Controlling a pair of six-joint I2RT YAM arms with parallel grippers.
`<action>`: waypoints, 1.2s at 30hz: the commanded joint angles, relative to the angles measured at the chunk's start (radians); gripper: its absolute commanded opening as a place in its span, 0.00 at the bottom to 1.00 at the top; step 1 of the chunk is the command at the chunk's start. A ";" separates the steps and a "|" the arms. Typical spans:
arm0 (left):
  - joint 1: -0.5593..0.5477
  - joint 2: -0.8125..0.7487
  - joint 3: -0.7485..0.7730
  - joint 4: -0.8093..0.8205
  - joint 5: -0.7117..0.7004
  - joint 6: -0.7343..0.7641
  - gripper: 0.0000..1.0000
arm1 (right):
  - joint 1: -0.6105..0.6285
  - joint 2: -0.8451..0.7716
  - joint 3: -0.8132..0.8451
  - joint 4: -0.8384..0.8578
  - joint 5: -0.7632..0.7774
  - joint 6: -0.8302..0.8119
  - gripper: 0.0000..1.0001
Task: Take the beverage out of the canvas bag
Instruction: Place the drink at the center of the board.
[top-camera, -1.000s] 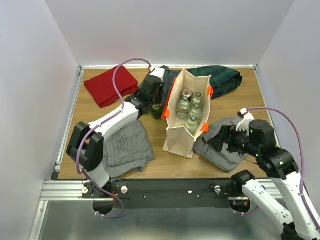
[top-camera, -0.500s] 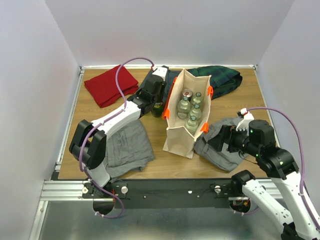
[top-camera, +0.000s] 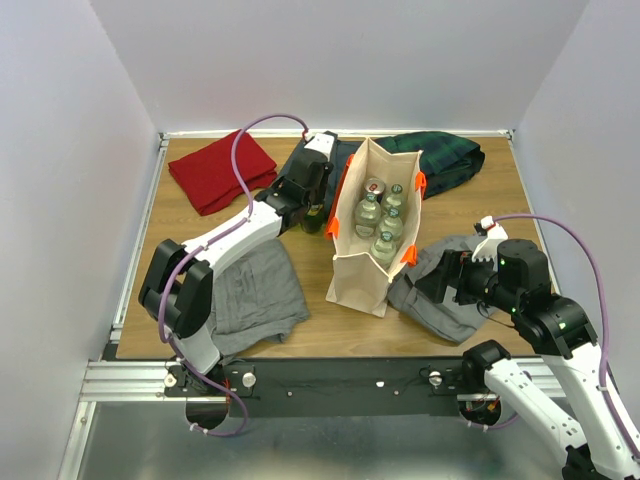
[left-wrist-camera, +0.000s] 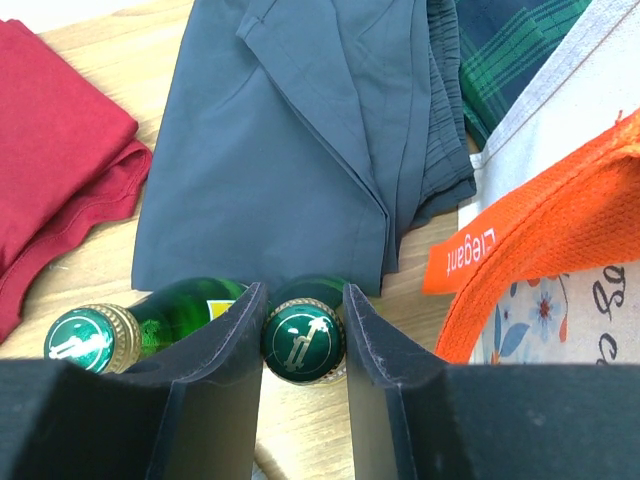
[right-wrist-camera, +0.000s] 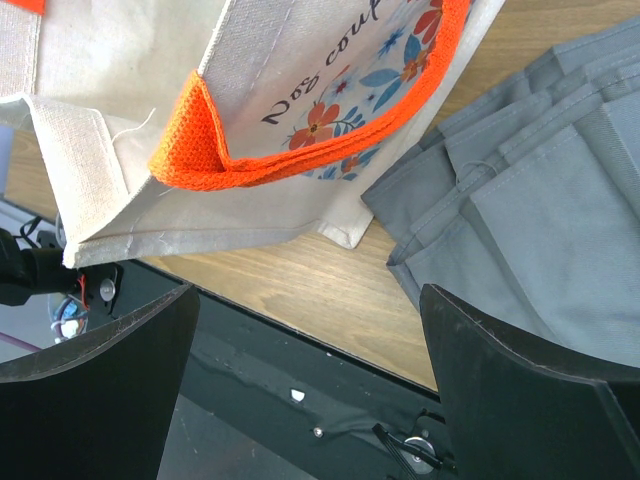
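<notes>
The beige canvas bag (top-camera: 360, 270) with orange handles stands upright mid-table and holds several clear bottles (top-camera: 385, 225). It also shows at the right of the left wrist view (left-wrist-camera: 560, 110) and in the right wrist view (right-wrist-camera: 150, 80). My left gripper (top-camera: 315, 205) is just left of the bag. In its wrist view, the left gripper (left-wrist-camera: 303, 320) is shut on the cap of an upright green bottle (left-wrist-camera: 303, 340). A second green bottle (left-wrist-camera: 85, 338) stands close beside it. My right gripper (top-camera: 435, 285) is open and empty, raised by the bag's near right corner (right-wrist-camera: 310, 330).
A red cloth (top-camera: 220, 170) lies at the back left. Dark blue clothes (left-wrist-camera: 300, 130) lie behind the green bottles, a green plaid cloth (top-camera: 450, 160) at the back right. Grey clothes lie at front left (top-camera: 255, 290) and under the right arm (top-camera: 440, 300).
My left arm has barely moved beside the bag. The right arm has not moved.
</notes>
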 joint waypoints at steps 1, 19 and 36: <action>0.004 0.004 0.054 0.020 -0.058 0.019 0.17 | 0.004 0.003 -0.009 0.003 0.022 0.006 1.00; 0.005 -0.019 0.057 -0.011 -0.070 -0.003 0.50 | 0.004 0.003 -0.009 0.001 0.014 0.003 1.00; 0.005 -0.103 0.176 -0.167 -0.058 0.051 0.81 | 0.004 -0.003 -0.006 -0.002 0.022 0.007 1.00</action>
